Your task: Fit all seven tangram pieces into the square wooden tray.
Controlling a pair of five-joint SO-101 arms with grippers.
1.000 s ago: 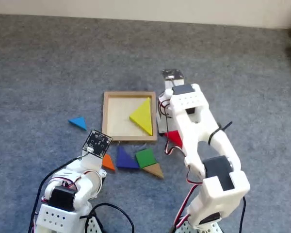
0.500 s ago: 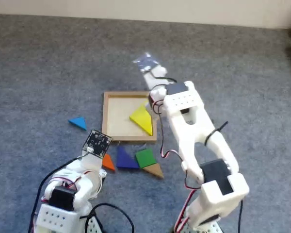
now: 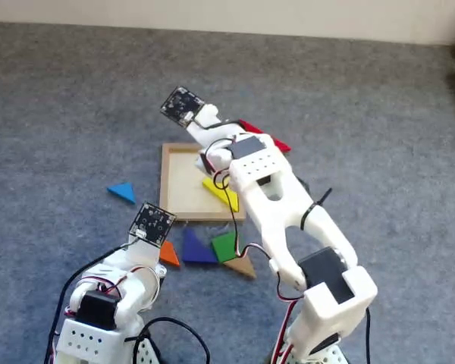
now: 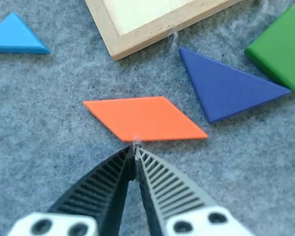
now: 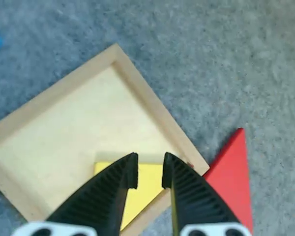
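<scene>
The square wooden tray [image 3: 167, 182] holds one yellow triangle [image 3: 221, 194], partly under my right arm [image 3: 250, 163]. My right gripper [image 5: 148, 172] hangs over the tray [image 5: 64, 86] above the yellow triangle [image 5: 150, 191], narrowly open and holding nothing. The red triangle [image 3: 262, 135] lies on the carpet just outside the tray's far right corner. My left gripper [image 4: 134, 150] is shut, its tips at the edge of the orange parallelogram [image 4: 145, 118].
On the carpet in front of the tray lie the orange parallelogram [image 3: 169, 254], a dark blue triangle [image 3: 197, 249], a green square [image 3: 226, 244] and a brown triangle [image 3: 241, 265]. A small light blue triangle [image 3: 122, 192] sits left of the tray.
My right arm swung left from the tray's right side to over the tray. The red triangle went from beside the tray's near right corner to beyond its far right corner. Left arm unmoved.
</scene>
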